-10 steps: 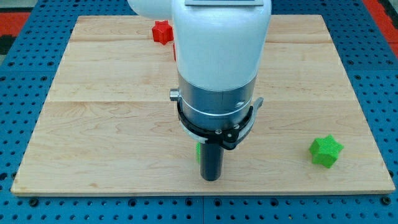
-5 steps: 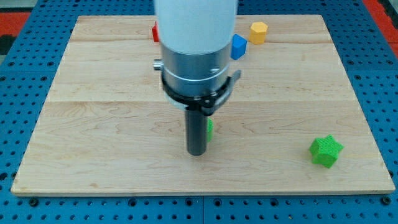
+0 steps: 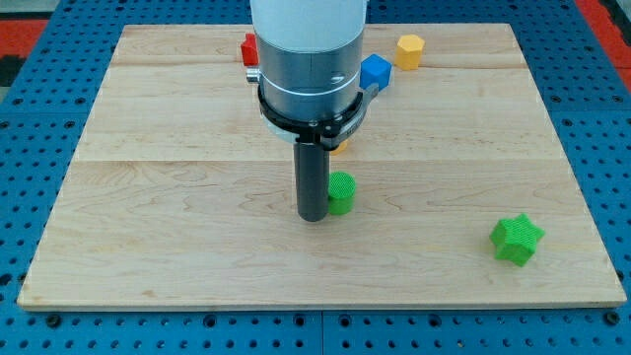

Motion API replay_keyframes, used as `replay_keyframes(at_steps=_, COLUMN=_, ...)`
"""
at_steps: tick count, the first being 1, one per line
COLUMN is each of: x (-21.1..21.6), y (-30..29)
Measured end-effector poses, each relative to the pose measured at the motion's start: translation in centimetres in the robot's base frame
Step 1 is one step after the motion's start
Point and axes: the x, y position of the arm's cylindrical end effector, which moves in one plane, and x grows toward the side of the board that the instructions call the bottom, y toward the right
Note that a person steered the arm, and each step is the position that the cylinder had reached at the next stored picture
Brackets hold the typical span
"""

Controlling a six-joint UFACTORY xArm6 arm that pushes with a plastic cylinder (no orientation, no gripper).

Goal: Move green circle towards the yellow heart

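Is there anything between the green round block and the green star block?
No. In the camera view, only bare wooden board lies between the green circle and the green star. My tip sits against the circle's left side.

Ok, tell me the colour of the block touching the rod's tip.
Green: the green circle, right beside my tip, seen in the camera view.

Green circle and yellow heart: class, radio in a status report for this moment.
My tip beside the green circle, on its left in view. Yellow heart just above the circle, mostly hidden by the arm. Nothing between them.
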Motion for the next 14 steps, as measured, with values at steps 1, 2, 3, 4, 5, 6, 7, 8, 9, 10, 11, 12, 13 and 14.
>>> replay_keyframes(at_steps=1, x=1.3, y=1.0)
replay_keyframes(at_steps=2, x=1.3, y=2.2)
replay_keyframes(at_steps=3, x=0.9, y=3.5)
replay_keyframes(at_steps=4, x=-0.1, y=3.6)
replay_keyframes(at_steps=5, x=-0.4, y=3.6)
replay_keyframes(at_steps=6, x=1.4, y=2.8)
replay_keyframes(at_steps=7, x=2.5, y=-0.2)
replay_keyframes(at_steps=8, x=2.5, y=0.9)
replay_keyframes(at_steps=9, x=1.7, y=1.7)
replay_keyframes(at_steps=10, x=1.2, y=1.7)
replay_keyframes(at_steps=11, x=1.2, y=1.7)
replay_keyframes(at_steps=12, x=1.2, y=1.6)
replay_keyframes(at_steps=13, x=1.2, y=1.6)
replay_keyframes(at_steps=14, x=0.8, y=1.6)
